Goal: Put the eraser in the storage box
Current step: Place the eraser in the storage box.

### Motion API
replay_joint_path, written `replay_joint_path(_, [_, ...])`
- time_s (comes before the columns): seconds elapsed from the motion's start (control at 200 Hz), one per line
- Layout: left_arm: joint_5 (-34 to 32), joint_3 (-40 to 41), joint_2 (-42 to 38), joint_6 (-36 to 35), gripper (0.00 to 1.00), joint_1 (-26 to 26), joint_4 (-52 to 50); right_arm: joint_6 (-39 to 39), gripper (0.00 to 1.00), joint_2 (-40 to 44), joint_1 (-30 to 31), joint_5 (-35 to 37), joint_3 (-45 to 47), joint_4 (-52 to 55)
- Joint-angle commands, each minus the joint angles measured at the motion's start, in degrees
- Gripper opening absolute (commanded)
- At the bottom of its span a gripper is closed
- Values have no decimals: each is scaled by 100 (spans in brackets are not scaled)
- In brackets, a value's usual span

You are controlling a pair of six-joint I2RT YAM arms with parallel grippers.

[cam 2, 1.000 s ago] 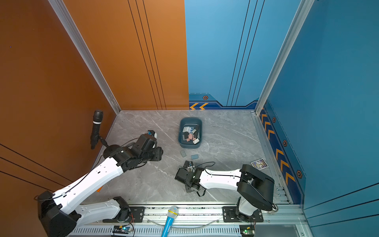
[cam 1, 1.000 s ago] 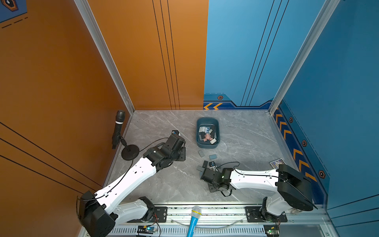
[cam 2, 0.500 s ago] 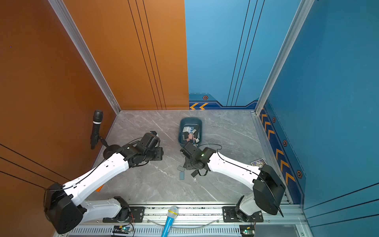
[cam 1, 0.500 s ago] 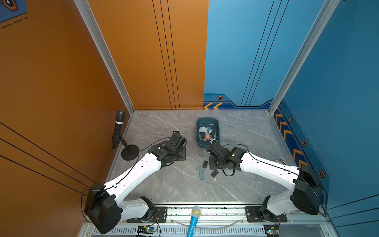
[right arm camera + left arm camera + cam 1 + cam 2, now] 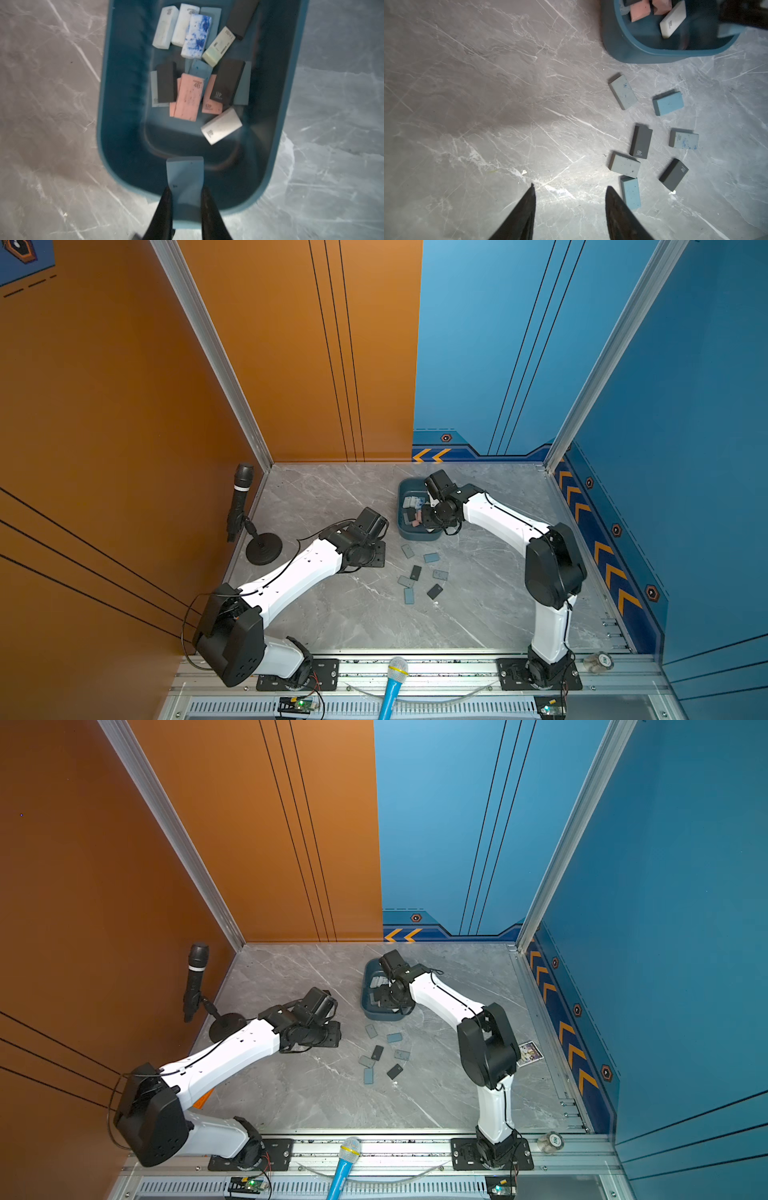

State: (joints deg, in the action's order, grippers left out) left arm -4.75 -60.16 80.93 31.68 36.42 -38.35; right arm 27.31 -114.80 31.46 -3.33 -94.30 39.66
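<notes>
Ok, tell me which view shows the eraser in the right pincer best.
The right wrist view: the grey-blue eraser shows close up, clamped in the right pincer over the storage box. In both top views the right arm hides it; the left wrist view gives at most a blur.

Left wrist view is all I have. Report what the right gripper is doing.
Observer: The right gripper is shut on a grey-blue eraser, held over the storage box.
Operator: Describe something inside that box that I can't see.
Observer: A white eraser stained blue lies in there too.
Operator: Name anything beside the right arm.
Observer: A printed card lies on the table by its elbow.
</notes>
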Motion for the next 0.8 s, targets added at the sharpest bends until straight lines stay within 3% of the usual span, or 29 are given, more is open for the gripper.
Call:
replay_joint_path(0.0, [207,-173,162,119,55,118,-24,-226,20,-544,-141,-305,-561,312])
replay_joint_path(0.09, [246,-204,280,189,55,211,-22,-226,21,-954,-232,-410,-959,383])
replay_joint_path(0.365, [273,-181,354,306,55,411,-95,-200,49,-994,-250,-414,-1211,455])
replay_joint_path(0.571, [238,-173,283,347,56,657,-203,-248,53,-73,-203,-160,-897,440])
replay_joint_path(0.796, [186,-134,412,569,58,1154,-217,-180,54,1416,-116,148,456,2])
